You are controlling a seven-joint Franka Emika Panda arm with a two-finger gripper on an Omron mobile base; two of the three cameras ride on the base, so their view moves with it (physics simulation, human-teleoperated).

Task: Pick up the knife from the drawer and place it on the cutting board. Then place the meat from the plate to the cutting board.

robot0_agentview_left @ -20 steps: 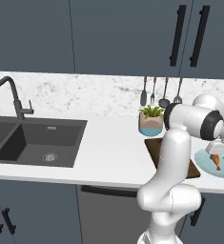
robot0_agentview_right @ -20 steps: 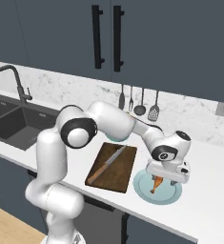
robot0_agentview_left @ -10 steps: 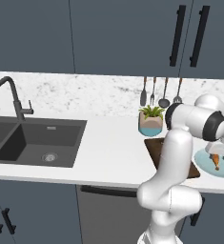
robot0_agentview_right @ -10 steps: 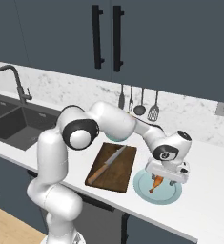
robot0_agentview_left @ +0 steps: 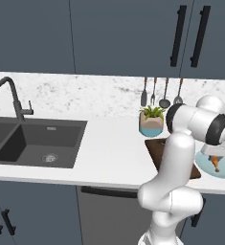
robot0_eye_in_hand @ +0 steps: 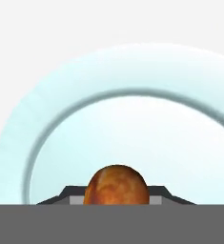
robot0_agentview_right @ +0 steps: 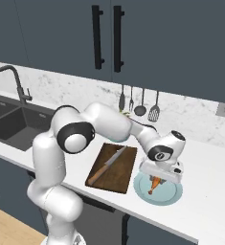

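Orange-brown, the meat (robot0_agentview_right: pixel 153 184) is sitting between the fingers of the gripper (robot0_agentview_right: pixel 157 181), just over the plate (robot0_agentview_right: pixel 173 192); the jaws are looking closed on its rounded end, bone end still resting on the plate. Just beside the plate, toward the sink, the cutting board (robot0_agentview_right: pixel 123 173) is lying with the knife (robot0_agentview_right: pixel 106 165) already on it.
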